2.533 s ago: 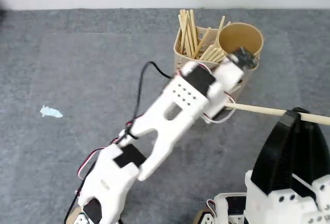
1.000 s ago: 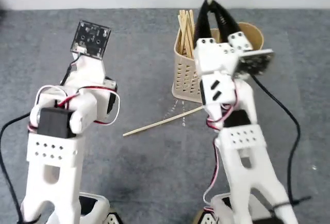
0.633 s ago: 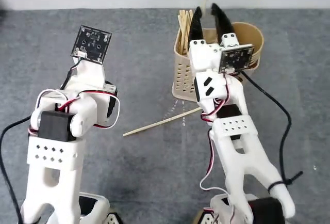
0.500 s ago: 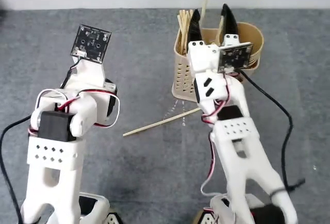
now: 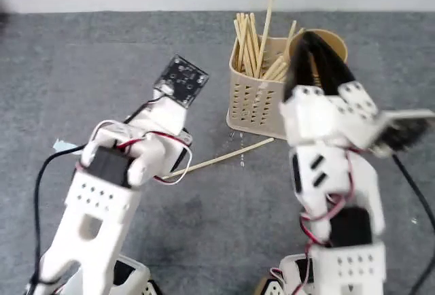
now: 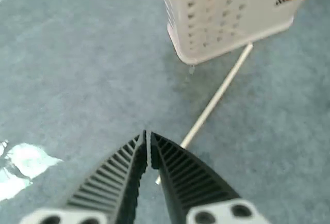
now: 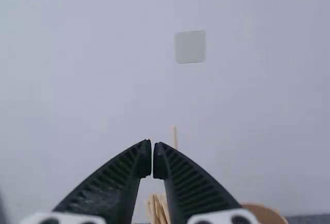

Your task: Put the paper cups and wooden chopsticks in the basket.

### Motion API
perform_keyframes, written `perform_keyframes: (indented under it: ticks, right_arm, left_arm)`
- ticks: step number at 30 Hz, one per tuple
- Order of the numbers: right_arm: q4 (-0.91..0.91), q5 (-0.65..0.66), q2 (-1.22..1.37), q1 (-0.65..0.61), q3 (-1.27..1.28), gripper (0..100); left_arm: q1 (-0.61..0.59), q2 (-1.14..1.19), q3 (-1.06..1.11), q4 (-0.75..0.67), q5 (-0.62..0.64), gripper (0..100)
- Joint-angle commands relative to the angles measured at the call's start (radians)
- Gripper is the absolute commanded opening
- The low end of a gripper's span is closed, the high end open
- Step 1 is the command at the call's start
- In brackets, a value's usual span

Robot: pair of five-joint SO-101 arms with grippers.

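High view: a perforated beige plastic basket (image 5: 258, 101) at upper centre holds bundled wooden chopsticks (image 5: 253, 43) and a round paper cup (image 5: 326, 42). 1 loose chopstick (image 5: 224, 158) lies on the grey carpet (image 5: 102, 57) at its foot.

Left wrist view: the left gripper (image 6: 148, 137), its ridged black jaws pressed together, is just beside that stick's end.

Right wrist view: the right gripper (image 7: 152, 154) is likewise closed and empty, against a plain white wall (image 7: 77, 53).

In the high view, your right pincer (image 5: 307, 39) covers much of the paper cup (image 5: 338, 45) and one side of the basket (image 5: 255, 101). The loose chopstick (image 5: 224, 155) on the carpet (image 5: 68, 91) runs behind the left arm (image 5: 129, 166), which hides its end. The tallest chopstick (image 5: 270, 3) is cut off at the top edge. In the left wrist view, the basket (image 6: 227, 17) is cropped, and the left pincer (image 6: 148, 136) hides part of the loose chopstick (image 6: 216, 97).
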Motion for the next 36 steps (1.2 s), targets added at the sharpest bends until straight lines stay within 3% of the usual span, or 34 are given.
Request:
perform_keyframes:
  ticks: [1,8,13,21,28,36]
  right_arm:
    - [0.137,-0.064,-0.111,0.067,-0.003,3.4]
    - [0.262,-0.074,-0.246,0.125,0.006,8.3]
    - [0.259,-0.16,-0.348,0.18,0.084,8.2]
    - [0.259,-0.157,-0.489,0.197,0.167,8.2]
    - [0.26,-0.158,-0.535,0.246,0.178,8.2]
    - [0.266,-0.16,-0.539,0.251,0.178,8.2]
  left_arm:
    - [0.009,0.127,-0.047,-0.017,-0.011,2]
    - [0.028,0.417,-0.143,-0.06,-0.028,6]
    - [0.064,0.549,-0.145,-0.153,-0.074,5]
    - [0.123,0.704,-0.151,-0.264,-0.081,6]
    - [0.143,0.887,-0.285,-0.233,-0.109,6]
    - [0.144,1.066,-0.512,-0.057,-0.11,6]
